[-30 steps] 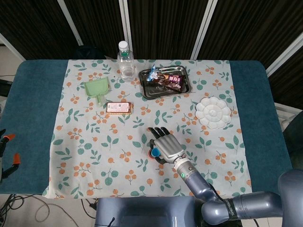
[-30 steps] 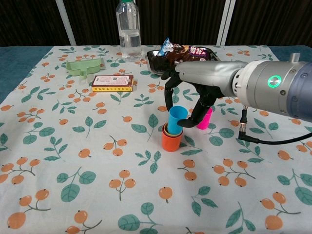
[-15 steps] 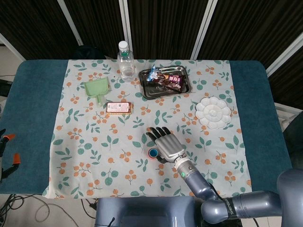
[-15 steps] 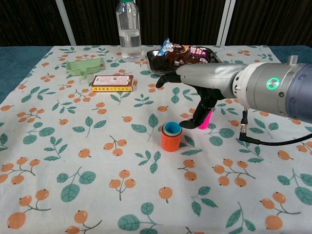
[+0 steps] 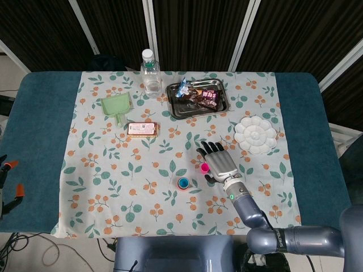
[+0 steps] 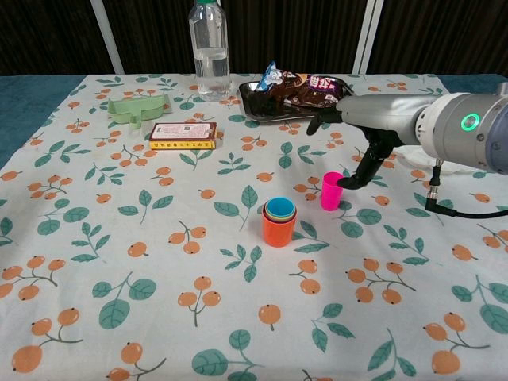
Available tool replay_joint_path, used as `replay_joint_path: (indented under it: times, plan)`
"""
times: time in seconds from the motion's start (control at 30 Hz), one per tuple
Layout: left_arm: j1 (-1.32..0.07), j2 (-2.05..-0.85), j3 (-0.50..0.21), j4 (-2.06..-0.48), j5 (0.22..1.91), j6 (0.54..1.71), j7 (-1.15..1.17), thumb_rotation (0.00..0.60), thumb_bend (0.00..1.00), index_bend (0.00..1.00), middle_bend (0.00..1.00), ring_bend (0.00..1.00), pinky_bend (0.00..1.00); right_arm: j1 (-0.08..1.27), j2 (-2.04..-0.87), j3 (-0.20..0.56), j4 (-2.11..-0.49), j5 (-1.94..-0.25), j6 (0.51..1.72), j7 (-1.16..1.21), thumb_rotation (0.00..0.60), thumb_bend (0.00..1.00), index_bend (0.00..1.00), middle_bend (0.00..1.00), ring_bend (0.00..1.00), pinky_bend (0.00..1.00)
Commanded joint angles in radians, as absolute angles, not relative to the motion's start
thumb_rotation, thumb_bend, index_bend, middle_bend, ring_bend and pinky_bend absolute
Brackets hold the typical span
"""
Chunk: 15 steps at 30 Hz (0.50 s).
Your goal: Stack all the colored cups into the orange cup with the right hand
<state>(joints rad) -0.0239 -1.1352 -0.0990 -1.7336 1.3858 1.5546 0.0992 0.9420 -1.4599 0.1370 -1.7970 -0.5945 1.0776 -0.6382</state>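
Observation:
An orange cup stands mid-table with several colored cups nested inside it; the blue one shows on top. To its right a pink cup stands upright alone on the cloth, also seen from the head view as a pink cup. My right hand hovers over and just right of the pink cup, fingers spread and holding nothing; from the head view the right hand sits right of the pink cup. My left hand is visible at the left edge of the head view.
At the back stand a water bottle and a metal tray of snack packets. A green scoop and a flat box lie at back left. A white palette dish sits on the right.
The blue cup has dropped into the stack and been released. My right hand has since moved right, away from the orange cup, to beside the pink cup.

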Motion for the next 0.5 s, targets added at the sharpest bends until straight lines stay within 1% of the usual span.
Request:
replay_joint_path:
  times: [0.03, 0.23, 0.5]
  plan:
    - [-0.024, -1.135, -0.099, -1.733, 1.385, 1.554, 0.100, 0.600, 0.46, 0.23, 0.06, 0.00, 0.05, 0.936, -1.468, 0.131, -1.770, -0.587, 1.059, -0.625, 0.600, 0.40, 0.21, 0.00, 0.00, 0.09]
    - [-0.025, -1.135, -0.099, -1.732, 1.383, 1.552, 0.101, 0.600, 0.46, 0.23, 0.06, 0.00, 0.05, 0.930, -1.476, 0.122, -1.747, -0.595, 1.049, -0.618, 0.600, 0.40, 0.28, 0.00, 0.00, 0.09]
    - [-0.024, -1.132, -0.099, -1.735, 1.382, 1.550, 0.095, 0.600, 0.46, 0.23, 0.06, 0.00, 0.05, 0.924, -1.503, 0.130, -1.703, -0.589, 1.042, -0.602, 0.600, 0.40, 0.34, 0.00, 0.00, 0.09]
